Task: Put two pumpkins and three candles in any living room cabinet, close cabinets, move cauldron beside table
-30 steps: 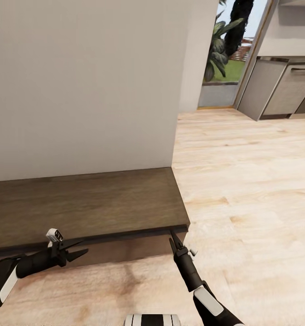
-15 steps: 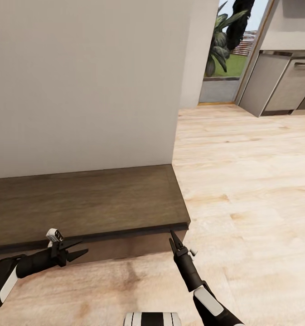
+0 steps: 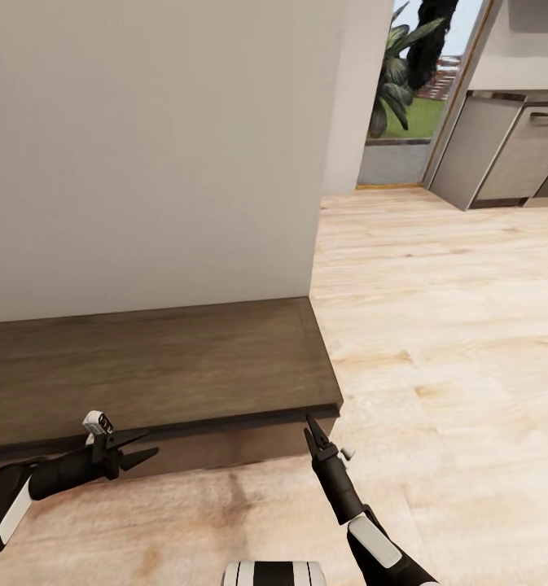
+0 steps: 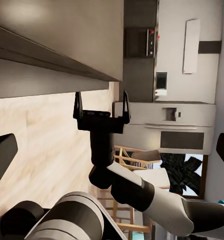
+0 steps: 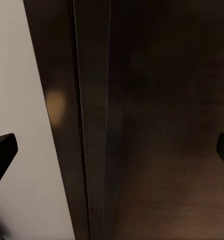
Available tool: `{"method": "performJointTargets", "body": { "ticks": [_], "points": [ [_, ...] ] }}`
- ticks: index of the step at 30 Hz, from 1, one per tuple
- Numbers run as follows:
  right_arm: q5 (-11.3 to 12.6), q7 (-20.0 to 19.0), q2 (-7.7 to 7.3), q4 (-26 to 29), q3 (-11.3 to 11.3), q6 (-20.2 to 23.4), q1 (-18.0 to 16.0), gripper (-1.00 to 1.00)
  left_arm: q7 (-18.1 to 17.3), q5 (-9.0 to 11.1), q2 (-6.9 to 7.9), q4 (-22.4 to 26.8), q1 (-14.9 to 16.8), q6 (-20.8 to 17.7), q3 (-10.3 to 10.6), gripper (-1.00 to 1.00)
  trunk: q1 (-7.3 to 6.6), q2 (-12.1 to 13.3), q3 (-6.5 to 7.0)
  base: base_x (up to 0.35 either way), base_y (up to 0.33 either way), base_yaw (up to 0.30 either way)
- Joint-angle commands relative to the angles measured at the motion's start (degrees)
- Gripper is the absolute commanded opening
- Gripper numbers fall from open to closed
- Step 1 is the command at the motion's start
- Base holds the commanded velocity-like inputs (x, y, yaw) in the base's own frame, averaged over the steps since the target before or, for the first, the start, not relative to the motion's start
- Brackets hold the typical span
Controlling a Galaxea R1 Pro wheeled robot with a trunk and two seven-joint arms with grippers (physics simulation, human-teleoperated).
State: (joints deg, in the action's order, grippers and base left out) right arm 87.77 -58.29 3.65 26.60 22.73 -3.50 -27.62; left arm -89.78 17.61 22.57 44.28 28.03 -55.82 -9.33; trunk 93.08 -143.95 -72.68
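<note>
Right gripper [image 3: 309,430], fingers spread, sits lower centre at the cabinet [image 3: 160,366] front; left gripper [image 3: 135,450] spread too. Nothing has shifted; front looks shut, ready to pull.

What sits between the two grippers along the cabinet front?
Nothing: in the head view, only the cabinet's dark front and pale floor span from the left gripper to the right gripper.
</note>
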Motion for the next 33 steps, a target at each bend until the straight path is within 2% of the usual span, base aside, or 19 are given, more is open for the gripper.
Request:
{"method": "performJointTargets", "body": {
  "ticks": [1,26,27,33],
  "points": [
    [0.6,-0.2,-0.04,-0.1,0.5,-0.4,0.0,1.0,-0.2,0.0,0.01,0.0,0.0,-0.6,0.0,1.0,-0.01,0.0,-0.04,0.006,0.0,0.0],
    [0.6,-0.1,-0.04,-0.1,0.5,-0.4,-0.1,1.0,-0.2,0.1,0.01,0.0,0.0,-0.6,0.0,1.0,-0.01,0.0,-0.04,0.028,0.0,0.0],
    [0.6,-0.1,-0.04,-0.1,0.5,-0.5,-0.1,-1.0,-0.2,0.1,0.01,0.0,0.0,-0.6,0.0,1.0,-0.01,0.0,-0.04,0.0,0.0,0.0],
    [0.6,-0.1,-0.04,-0.1,0.5,-0.4,-0.1,-1.0,-0.2,0.0,0.01,0.0,0.0,-0.6,0.0,1.0,-0.01,0.0,-0.04,-0.005,0.0,0.0]
  ]
}}
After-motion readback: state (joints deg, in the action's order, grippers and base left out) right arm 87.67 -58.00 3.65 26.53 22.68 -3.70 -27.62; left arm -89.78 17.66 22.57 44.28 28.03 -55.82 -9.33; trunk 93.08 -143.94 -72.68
